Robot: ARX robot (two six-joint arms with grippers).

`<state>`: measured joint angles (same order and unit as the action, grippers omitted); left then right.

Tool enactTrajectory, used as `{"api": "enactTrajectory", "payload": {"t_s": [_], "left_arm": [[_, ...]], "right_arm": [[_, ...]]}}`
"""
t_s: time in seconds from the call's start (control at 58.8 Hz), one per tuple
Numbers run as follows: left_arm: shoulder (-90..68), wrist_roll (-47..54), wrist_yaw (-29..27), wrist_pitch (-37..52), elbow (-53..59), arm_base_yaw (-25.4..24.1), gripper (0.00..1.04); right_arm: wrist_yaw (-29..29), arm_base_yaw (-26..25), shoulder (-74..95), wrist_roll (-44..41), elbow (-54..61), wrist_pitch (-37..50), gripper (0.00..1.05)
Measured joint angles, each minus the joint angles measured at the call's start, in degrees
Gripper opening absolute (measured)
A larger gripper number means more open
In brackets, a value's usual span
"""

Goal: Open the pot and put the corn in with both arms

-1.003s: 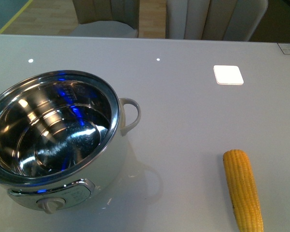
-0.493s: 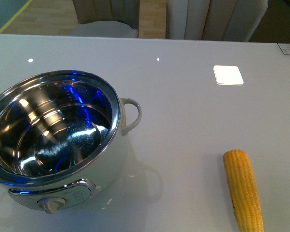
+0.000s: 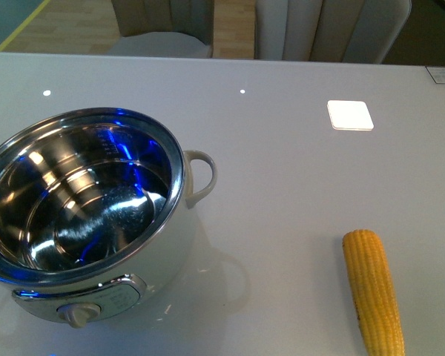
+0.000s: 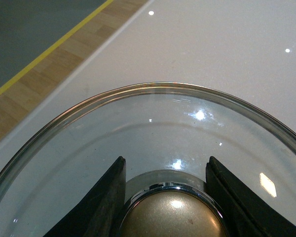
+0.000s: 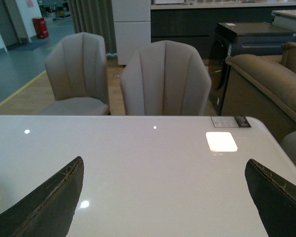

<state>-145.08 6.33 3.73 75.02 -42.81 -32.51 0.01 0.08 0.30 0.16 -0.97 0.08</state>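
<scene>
The pot (image 3: pixel 174 245) stands open at the front left of the table, white body, shiny steel interior, loop handle (image 3: pixel 200 178) on its right, control knob (image 3: pixel 80 315) at the front. The corn (image 3: pixel 373 291) lies on the table at the front right, apart from the pot. Neither arm shows in the front view. In the left wrist view my left gripper (image 4: pixel 166 170) is shut on the gold knob (image 4: pixel 172 215) of the glass pot lid (image 4: pixel 153 91), held above the table. In the right wrist view my right gripper (image 5: pixel 165 197) is open and empty above bare table.
The table (image 3: pixel 282 185) is glossy grey-white with a bright square light reflection (image 3: pixel 350 115). Chairs (image 5: pixel 165 79) stand behind its far edge. Wooden floor with a yellow line (image 4: pixel 49 49) lies beyond the table's left edge. A small label (image 5: pixel 230 121) sits at the far right corner.
The blue reflection inside the pot has shifted and grown a little. The pot and the corn have not moved.
</scene>
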Motion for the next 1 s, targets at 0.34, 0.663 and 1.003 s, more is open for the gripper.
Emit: {"api": "enactTrajectory", "payload": {"t_s": [0.34,0.663,1.003], "left_arm": [[-4.7,-2.2,-0.2,-2.3,-9.4,1.7,0.42],[-5.2,-2.8,1.6,-2.2,-10.0,1.1,0.48],[-2.9,-3.2,1.2,-1.5,-6.1,0.9,0.97]], "right_arm": [[0.0,0.0,0.0,0.0,0.0,0.0,0.96],[0.0,0.0,0.0,0.0,0.0,0.0,0.96],[0.0,0.0,0.0,0.0,0.0,0.0,0.96]]}}
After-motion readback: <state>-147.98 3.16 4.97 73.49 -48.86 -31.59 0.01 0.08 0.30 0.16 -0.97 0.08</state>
